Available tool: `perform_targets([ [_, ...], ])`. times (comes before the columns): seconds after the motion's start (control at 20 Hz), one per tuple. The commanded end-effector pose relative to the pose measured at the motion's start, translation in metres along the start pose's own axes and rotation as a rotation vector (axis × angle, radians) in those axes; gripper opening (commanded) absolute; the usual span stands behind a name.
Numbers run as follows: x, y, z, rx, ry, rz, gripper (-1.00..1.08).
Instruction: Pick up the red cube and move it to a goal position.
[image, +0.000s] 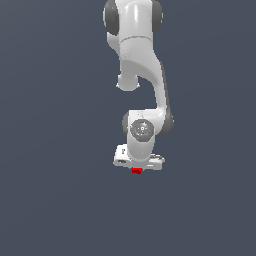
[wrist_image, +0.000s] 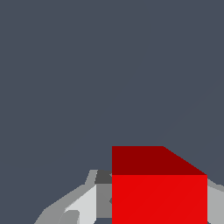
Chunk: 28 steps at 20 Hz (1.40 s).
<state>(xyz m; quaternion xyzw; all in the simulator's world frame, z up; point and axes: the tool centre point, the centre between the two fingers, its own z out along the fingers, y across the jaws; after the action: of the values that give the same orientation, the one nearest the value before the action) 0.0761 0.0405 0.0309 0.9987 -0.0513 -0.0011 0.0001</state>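
Observation:
The red cube (image: 136, 171) shows as a tiny bright red patch just under the white hand of the arm, near the middle of the exterior view. My gripper (image: 136, 168) points down, and its fingers are mostly hidden behind the hand. In the wrist view the red cube (wrist_image: 158, 192) fills the space between the grey fingers (wrist_image: 81, 205), which press on both of its sides. My gripper (wrist_image: 148, 208) is shut on the cube.
The white arm (image: 142, 75) reaches down from the top of the exterior view. Around it there is only a uniform dark grey-blue surface (image: 60, 200). No goal marker or other object shows.

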Motion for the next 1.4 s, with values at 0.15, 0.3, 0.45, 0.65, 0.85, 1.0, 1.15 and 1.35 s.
perform_targets([
  [0.15, -0.01, 0.016, -0.022, 0.0, 0.002, 0.0, -1.0],
  [0.3, -0.018, 0.028, -0.039, 0.0, 0.002, 0.0, -1.0],
  [0.45, -0.028, 0.044, -0.06, 0.0, 0.002, 0.0, -1.0],
  [0.65, -0.043, 0.066, -0.09, 0.001, 0.002, 0.001, -1.0],
  [0.85, -0.055, 0.086, -0.117, 0.001, 0.002, 0.001, -1.0],
  [1.0, -0.062, 0.099, -0.134, 0.001, 0.002, 0.001, -1.0],
  [1.15, -0.068, 0.109, -0.148, 0.001, 0.002, 0.001, -1.0],
  [1.35, -0.072, 0.117, -0.16, 0.001, 0.002, 0.001, -1.0],
])
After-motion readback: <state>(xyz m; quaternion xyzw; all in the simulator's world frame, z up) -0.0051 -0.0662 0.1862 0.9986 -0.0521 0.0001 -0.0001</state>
